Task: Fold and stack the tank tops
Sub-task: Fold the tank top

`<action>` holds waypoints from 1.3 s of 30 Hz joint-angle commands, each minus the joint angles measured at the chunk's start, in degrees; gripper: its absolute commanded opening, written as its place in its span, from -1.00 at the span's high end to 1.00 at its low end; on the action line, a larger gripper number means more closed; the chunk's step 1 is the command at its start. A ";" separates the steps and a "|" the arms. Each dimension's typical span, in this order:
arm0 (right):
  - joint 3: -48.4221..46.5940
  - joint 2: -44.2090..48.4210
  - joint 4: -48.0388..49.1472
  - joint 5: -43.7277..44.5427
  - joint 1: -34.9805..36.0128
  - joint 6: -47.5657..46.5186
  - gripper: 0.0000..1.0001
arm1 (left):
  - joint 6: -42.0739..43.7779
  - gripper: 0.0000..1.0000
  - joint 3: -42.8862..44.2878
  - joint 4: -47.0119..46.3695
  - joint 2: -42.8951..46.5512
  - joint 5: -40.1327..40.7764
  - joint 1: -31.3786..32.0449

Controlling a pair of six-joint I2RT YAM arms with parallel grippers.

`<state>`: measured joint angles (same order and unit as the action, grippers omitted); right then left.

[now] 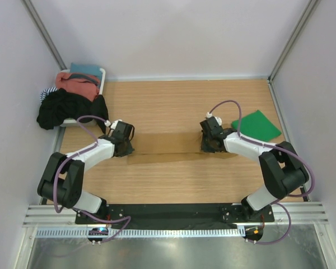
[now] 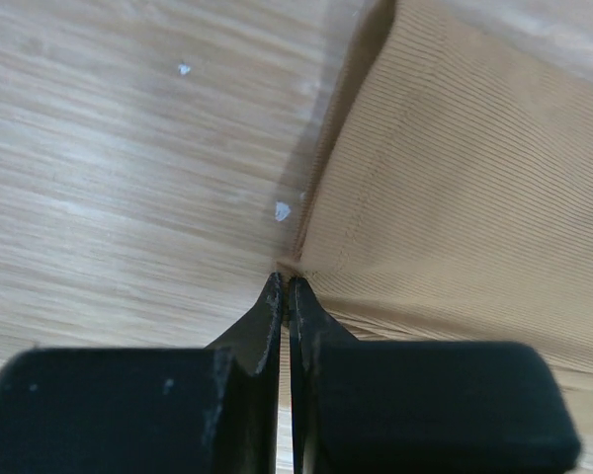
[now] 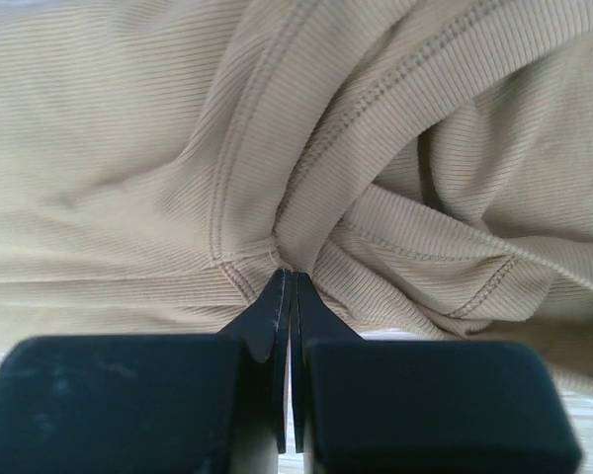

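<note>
Left gripper (image 2: 285, 281) pressed together, pinching an edge of the tan tank top (image 2: 455, 197). Right gripper (image 3: 287, 276) likewise closed, nipping bunched strap and neckline cloth. Garment lies as a flat band on the table (image 1: 173, 101), stretched between the two grippers. Green tank top (image 1: 256, 125) lies folded at far right. Step judged: folding the tan one. Next move: let go of the ends and grip them afresh.

Wood-grain tabletop (image 1: 173, 106) beneath left gripper (image 1: 123, 148) and right gripper (image 1: 211, 147). White back wall (image 1: 173, 33) beyond them; white side walls (image 1: 11, 84) outboard. Aluminium corner posts (image 1: 45, 31) at far corners. Soft, even light.
</note>
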<state>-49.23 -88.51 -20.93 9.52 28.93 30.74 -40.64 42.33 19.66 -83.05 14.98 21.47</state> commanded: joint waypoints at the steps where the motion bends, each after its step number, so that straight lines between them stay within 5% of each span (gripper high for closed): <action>1: 1.24 -0.08 3.44 2.43 0.08 2.13 0.91 | -1.02 1.00 0.04 0.64 -0.72 2.25 -0.03; 5: 1.16 -0.17 3.09 2.79 0.08 2.39 0.64 | -1.54 1.00 0.04 0.73 -1.33 1.54 0.06; 12: 0.98 4.92 1.07 3.23 -0.01 2.57 0.30 | -2.33 0.23 -0.14 3.45 2.70 4.44 0.50; 17: 0.72 9.58 -2.27 3.75 0.08 3.53 0.00 | -2.42 -0.07 0.74 6.79 8.32 6.72 0.50; 21: 1.24 12.04 -5.08 3.31 0.34 4.76 -0.03 | -2.34 -0.29 1.27 7.06 11.15 7.43 0.50; 26: 4.04 13.98 -7.02 2.88 0.25 6.61 0.09 | -0.93 -0.32 4.34 6.18 9.05 5.94 0.50; 39: 10.56 12.31 -2.63 2.78 0.34 9.69 0.13 | 1.97 -0.25 17.17 3.46 -12.66 4.18 0.50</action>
<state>-38.24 -75.57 -25.98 10.92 28.93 39.27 -39.72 57.25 24.08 -94.26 18.04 21.76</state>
